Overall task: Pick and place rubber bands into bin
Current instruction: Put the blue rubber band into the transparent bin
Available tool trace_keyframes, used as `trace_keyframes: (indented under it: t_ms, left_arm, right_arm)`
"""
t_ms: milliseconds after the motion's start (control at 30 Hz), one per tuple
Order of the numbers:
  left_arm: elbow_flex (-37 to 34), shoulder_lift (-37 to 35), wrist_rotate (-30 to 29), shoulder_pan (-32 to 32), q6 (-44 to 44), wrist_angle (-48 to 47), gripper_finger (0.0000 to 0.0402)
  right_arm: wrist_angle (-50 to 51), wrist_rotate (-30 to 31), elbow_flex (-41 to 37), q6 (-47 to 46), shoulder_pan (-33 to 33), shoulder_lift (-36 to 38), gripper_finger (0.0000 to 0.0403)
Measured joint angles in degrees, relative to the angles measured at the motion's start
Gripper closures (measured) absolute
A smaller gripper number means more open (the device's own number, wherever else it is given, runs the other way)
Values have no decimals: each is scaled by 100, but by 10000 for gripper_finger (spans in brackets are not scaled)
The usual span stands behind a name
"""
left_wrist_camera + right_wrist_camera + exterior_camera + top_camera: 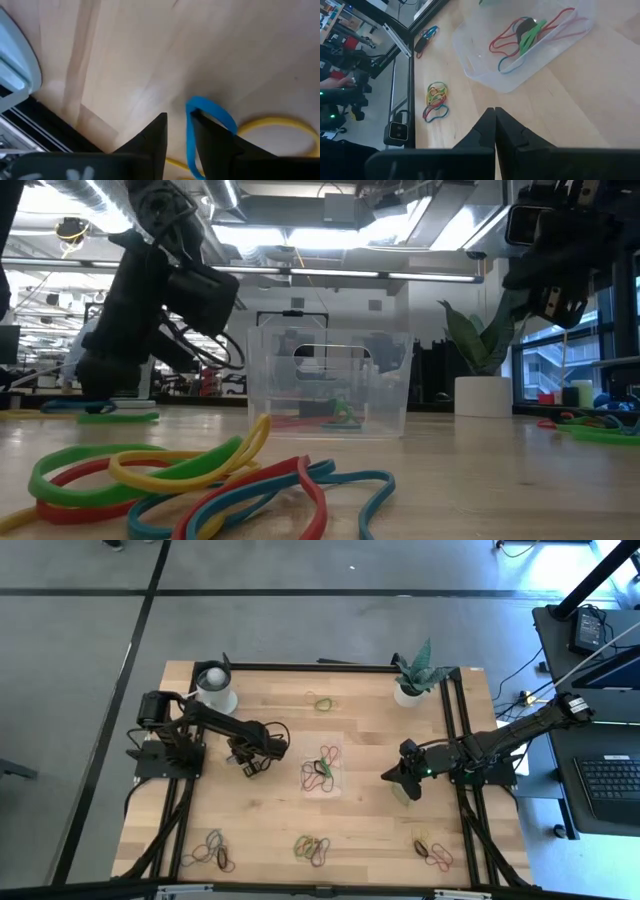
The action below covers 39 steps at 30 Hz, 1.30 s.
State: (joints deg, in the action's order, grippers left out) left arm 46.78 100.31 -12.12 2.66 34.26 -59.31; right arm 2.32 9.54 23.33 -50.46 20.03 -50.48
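Left of the bin [322, 776], left hand [178, 131] sits low on the worktop [370, 730], fingers parted around a blue rubber band [207, 116]. Pick step; next: close, lift. Right hand [494, 131] closed, idle.

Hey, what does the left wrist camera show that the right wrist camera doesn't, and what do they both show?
Only the left wrist view shows a blue rubber band at the left claw, whose fingers stand slightly apart, with a yellow band beside it. Only the right wrist view shows the bin holding red and green bands, a loose pile, and the shut right claw. Both show the wooden table.
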Motion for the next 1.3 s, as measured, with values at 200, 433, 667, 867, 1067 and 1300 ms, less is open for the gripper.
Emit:
trace_keyframes:
  t_ms: [200, 433, 667, 867, 1067, 1300]
  left_arm:
    - [213, -51, 191, 19, -70, -36, 364]
    - [385, -229, 307, -75, 541, -208, 400]
    - [737, -896, 173, -454, 1363, -442, 400]
    - [1058, -1387, -203, -725, 1766, -516, 400]
    - [1022, -1453, -145, -746, 2029, -493, 395]
    - [519, -1413, 248, -629, 2370, -253, 352]
  right_arm:
    - [1, 148, 0, 2, 1, 0, 402]
    - [-3, 157, 0, 9, 2, 0, 402]
    - [-8, 157, 0, 170, 2, 0, 402]
    - [-30, 150, 0, 340, 0, -2, 402]
    - [-33, 23, 0, 437, 1, -2, 402]
    - [-36, -18, 0, 318, 2, -2, 402]
